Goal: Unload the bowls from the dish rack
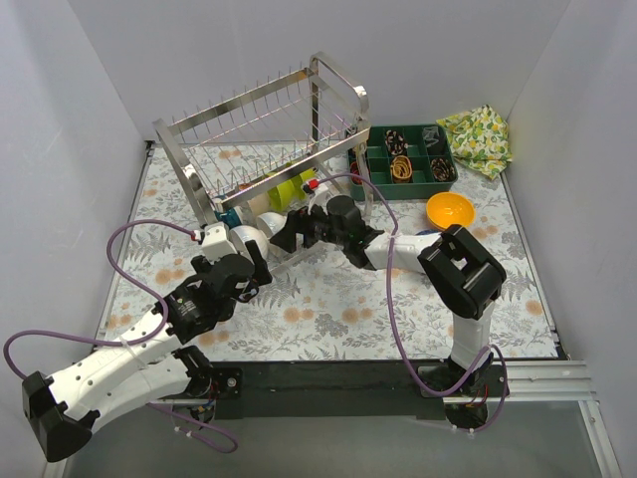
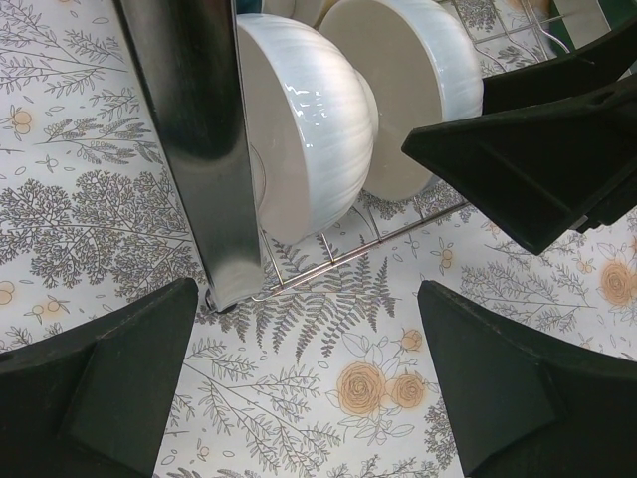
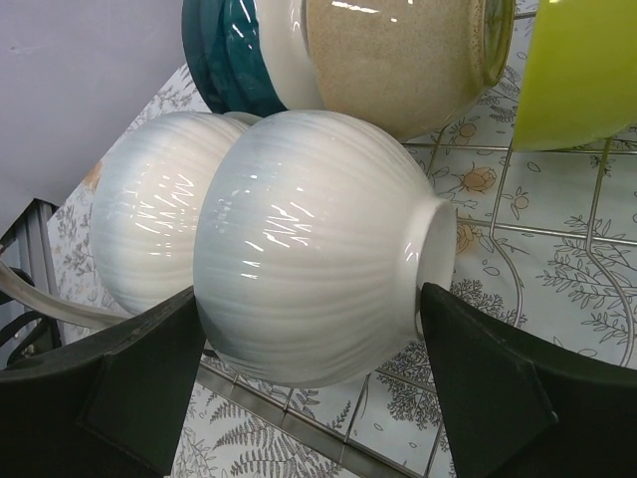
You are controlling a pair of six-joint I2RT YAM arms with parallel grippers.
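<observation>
White bowl (image 3: pixel 309 249) stood on edge in dish rack (image 2: pixel 194 149), lower tier
Axis lay horizontal along rack (foot sideways); right gripper (image 3: pixel 311 291) gaped wide astride it, left gripper (image 2: pixel 309 287) hung unclenched nearby.

— What sits between the fingers of our right claw (image 3: pixel 311 299)?
— A ribbed white bowl (image 3: pixel 309 239) on its side, foot to the right. Our claw is spread wide, with a finger at each flank.
— Touching it?
— We cannot tell.
— Around it?
— A second white bowl (image 3: pixel 144 219) just left. Dark teal bowl (image 3: pixel 224 50) and speckled beige bowl (image 3: pixel 398 60) above, lime green bowl (image 3: pixel 582 70) upper right. Dish rack (image 3: pixel 537 231) wires over our flowered worktop (image 3: pixel 557 289).
</observation>
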